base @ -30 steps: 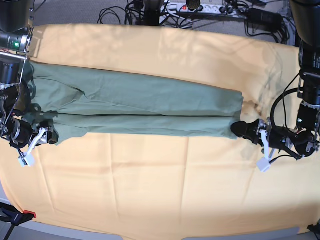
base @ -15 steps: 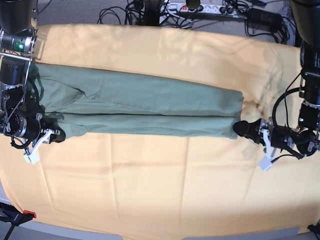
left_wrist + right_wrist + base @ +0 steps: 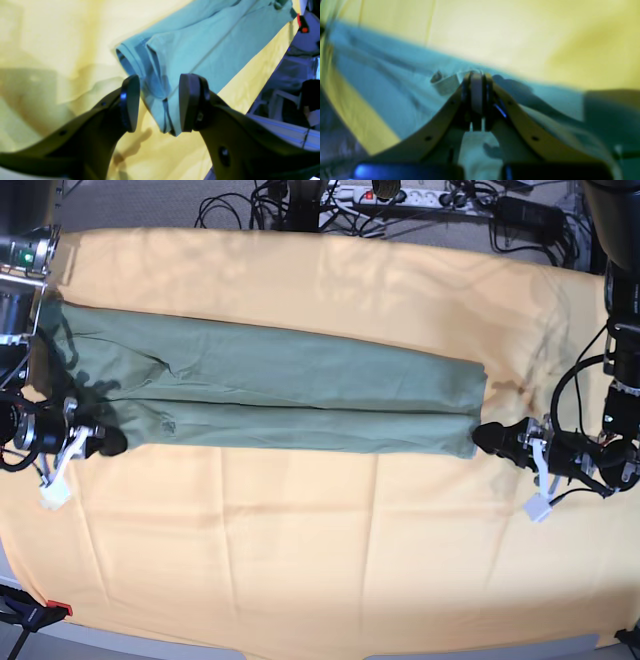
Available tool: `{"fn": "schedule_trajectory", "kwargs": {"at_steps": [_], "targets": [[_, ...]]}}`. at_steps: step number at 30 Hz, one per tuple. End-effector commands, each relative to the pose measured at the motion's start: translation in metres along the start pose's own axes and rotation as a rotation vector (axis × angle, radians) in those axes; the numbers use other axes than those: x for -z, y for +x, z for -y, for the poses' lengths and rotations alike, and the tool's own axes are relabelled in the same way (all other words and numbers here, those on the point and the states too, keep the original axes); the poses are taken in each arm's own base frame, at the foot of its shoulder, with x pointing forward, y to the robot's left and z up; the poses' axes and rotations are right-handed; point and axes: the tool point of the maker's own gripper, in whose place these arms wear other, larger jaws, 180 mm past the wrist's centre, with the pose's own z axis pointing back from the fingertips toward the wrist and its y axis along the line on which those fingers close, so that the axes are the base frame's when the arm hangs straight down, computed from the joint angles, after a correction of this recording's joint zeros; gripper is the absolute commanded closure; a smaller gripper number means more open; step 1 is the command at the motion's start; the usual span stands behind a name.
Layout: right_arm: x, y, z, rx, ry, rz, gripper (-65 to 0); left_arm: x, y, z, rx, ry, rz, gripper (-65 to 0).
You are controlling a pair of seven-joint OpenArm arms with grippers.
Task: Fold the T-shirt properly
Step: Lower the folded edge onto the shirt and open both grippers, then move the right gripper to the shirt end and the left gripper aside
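Observation:
The sage-green T-shirt (image 3: 300, 395) lies folded into a long strip across the yellow-orange cloth. My left gripper (image 3: 490, 438) is at the strip's right end, low on the cloth. In the left wrist view it (image 3: 156, 100) is open, and the shirt's hemmed corner (image 3: 160, 85) lies between the two pads. My right gripper (image 3: 103, 443) is at the strip's left lower edge. In the blurred right wrist view it (image 3: 476, 77) is shut, with green fabric (image 3: 382, 75) bunched at its tips and a thin pale layer pinched between the pads.
The yellow-orange table cloth (image 3: 300, 550) covers the whole table. A power strip and cables (image 3: 400, 195) lie behind the back edge. A red clamp (image 3: 55, 610) sits at the front left corner. Both arm bases stand at the table's sides.
My right gripper has closed in on the shirt's left lower edge, and that corner has drawn up and inward. My left gripper has shifted slightly right at the hem.

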Motion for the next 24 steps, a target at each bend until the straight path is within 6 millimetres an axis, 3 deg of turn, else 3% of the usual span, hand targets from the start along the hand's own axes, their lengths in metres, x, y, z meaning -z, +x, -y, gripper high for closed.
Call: {"fn": "schedule_trajectory", "kwargs": {"at_steps": [1,9,16,21,24], "targets": [[-0.012,0.015,-0.002,-0.049,-0.01,0.033,0.0,-0.015,0.019,0.003,0.029,0.005,0.049,-28.0],[-0.022,-0.017,-0.025,-0.184,-0.035,-0.063,0.0,-0.023,0.031,0.0,0.025,0.02,0.128,-28.0],[-0.025,-0.056,-0.02,-0.167,-0.048,-0.178,0.0,-0.037,0.028,-0.008,0.018,0.052,0.134,-28.0],[-0.027,-0.061,-0.014,-0.174,-0.082,-0.207,-0.6,-0.049,0.037,-0.009,0.031,0.071,0.156,-28.0],[-0.03,-0.065,-0.008,-0.18,-0.111,-0.235,-20.8,-0.059,0.044,-0.01,0.042,0.088,0.17,-28.0]]}}
